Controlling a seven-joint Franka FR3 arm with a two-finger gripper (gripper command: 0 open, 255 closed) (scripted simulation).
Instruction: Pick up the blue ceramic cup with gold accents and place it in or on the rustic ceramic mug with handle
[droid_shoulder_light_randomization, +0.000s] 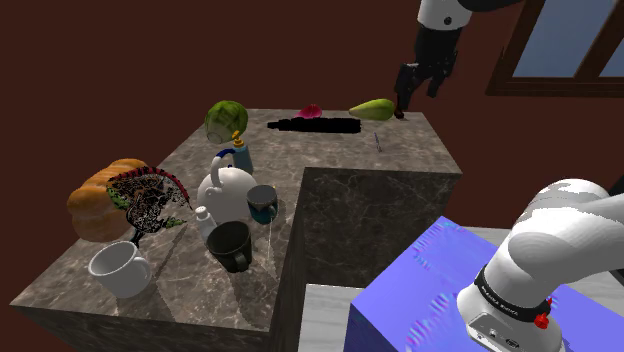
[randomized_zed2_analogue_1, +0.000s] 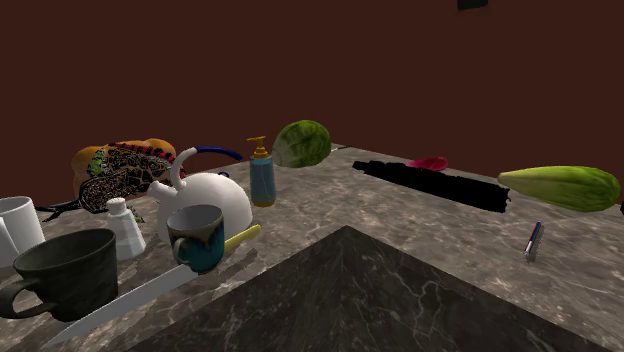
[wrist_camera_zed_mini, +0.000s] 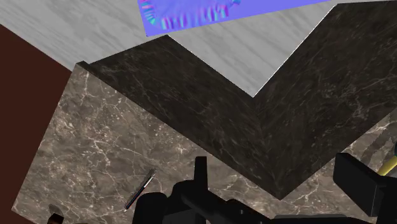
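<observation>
The jaws stand wide apart, holding nothing, above one pen (wrist_camera_zed_mini: 139, 189) on the counter (droid_shoulder_light_randomization: 420, 150). Well away from them sit one blue cup (droid_shoulder_light_randomization: 262, 203) and two mugs: a dark mug (droid_shoulder_light_randomization: 231, 246), a white mug (droid_shoulder_light_randomization: 120, 268).

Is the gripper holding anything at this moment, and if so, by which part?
Nothing is held. The gripper is open, with nothing between its fingers; the blue cup stands apart on the counter.
</observation>
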